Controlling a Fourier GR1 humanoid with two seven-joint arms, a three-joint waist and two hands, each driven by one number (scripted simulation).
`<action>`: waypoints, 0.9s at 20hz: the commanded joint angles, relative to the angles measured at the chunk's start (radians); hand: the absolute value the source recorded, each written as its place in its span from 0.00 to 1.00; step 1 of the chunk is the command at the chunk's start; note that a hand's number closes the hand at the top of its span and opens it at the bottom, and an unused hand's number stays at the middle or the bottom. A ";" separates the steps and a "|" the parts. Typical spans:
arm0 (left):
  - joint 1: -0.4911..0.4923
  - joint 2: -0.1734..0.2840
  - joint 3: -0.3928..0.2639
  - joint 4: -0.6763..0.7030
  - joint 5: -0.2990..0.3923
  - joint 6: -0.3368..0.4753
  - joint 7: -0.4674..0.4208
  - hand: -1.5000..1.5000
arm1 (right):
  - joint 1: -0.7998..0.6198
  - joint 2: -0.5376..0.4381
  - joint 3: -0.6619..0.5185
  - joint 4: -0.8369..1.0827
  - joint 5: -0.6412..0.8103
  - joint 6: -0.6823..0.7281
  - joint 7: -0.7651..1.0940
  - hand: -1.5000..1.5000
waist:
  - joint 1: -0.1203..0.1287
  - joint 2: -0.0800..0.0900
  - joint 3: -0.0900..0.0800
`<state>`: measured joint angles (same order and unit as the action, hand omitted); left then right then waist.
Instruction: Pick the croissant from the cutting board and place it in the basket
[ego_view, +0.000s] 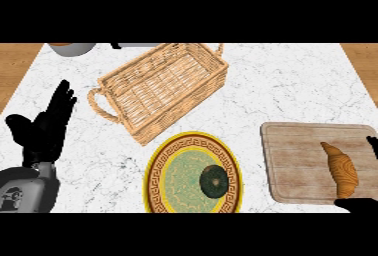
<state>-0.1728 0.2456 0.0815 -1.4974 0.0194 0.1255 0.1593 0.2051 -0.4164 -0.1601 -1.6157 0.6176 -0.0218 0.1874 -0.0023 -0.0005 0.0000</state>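
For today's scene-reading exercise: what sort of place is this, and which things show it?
Probably a kitchen counter: a white marble top carrying a wooden cutting board with a croissant, a wicker basket and a patterned plate.

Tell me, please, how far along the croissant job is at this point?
Nothing looks done yet: the croissant lies on the cutting board, and the basket holds nothing. In hand: the right hand shows at the board's right edge, its fingers either side of the croissant. Whether it grips is unclear. The left hand rests open at the left. Left: the lift, the carry and the placing.
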 joint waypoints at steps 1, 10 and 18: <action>0.040 -0.030 -0.008 0.028 -0.040 -0.003 -0.066 0.50 | -0.009 0.025 -0.022 0.024 0.040 0.012 -0.002 0.00 | 0.000 0.000 0.000; -0.030 0.001 0.044 -0.015 -0.018 -0.054 0.043 0.50 | -0.078 0.057 -0.038 0.098 0.137 0.017 0.017 0.00 | 0.001 0.000 0.000; -0.063 0.002 0.085 0.063 -0.026 -0.065 -0.015 0.50 | -0.147 0.082 -0.063 0.302 0.171 -0.048 -0.091 0.00 | 0.001 0.001 0.000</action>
<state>-0.1903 0.2238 0.1325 -1.4847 -0.0099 0.0753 0.1579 0.0850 -0.3508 -0.2137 -1.4232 0.7712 -0.0254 0.1523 -0.0011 -0.0010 -0.0022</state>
